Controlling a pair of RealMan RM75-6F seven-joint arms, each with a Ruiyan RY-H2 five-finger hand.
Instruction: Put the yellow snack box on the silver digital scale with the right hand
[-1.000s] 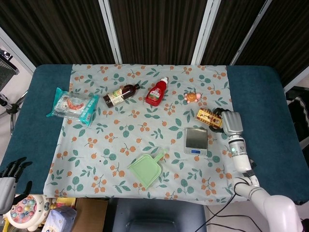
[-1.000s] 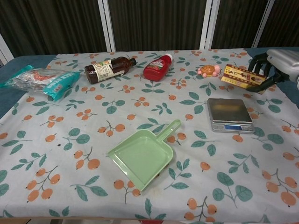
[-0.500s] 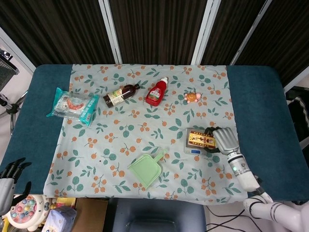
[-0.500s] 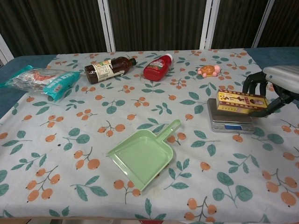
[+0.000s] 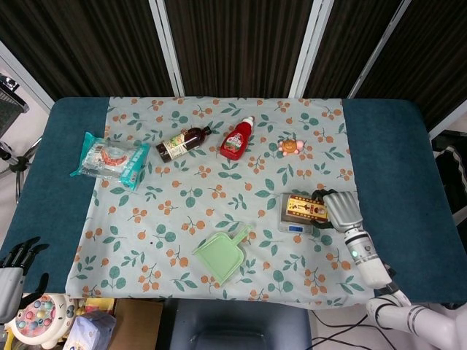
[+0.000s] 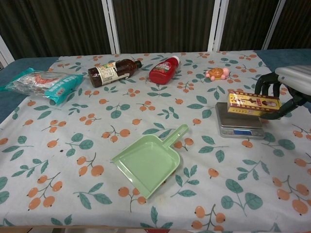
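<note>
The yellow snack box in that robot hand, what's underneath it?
Under the yellow snack box, held by the right hand, sits the silver digital scale. Its front platform and blue display show; its back part is covered by the box. Whether they touch is unclear.

1. Both views are bright and evenly lit, the light seems to come from above
2. Shadows are soft and short, a small one lies under the green dustpan (image 6: 147,164)
3. The silver digital scale (image 6: 237,115) shows a mild sheen, no strong glare
4. The dark curtains (image 5: 233,44) stay almost black
5. Focus is sharp in both views, and the chest view bends slightly at its edges
</note>
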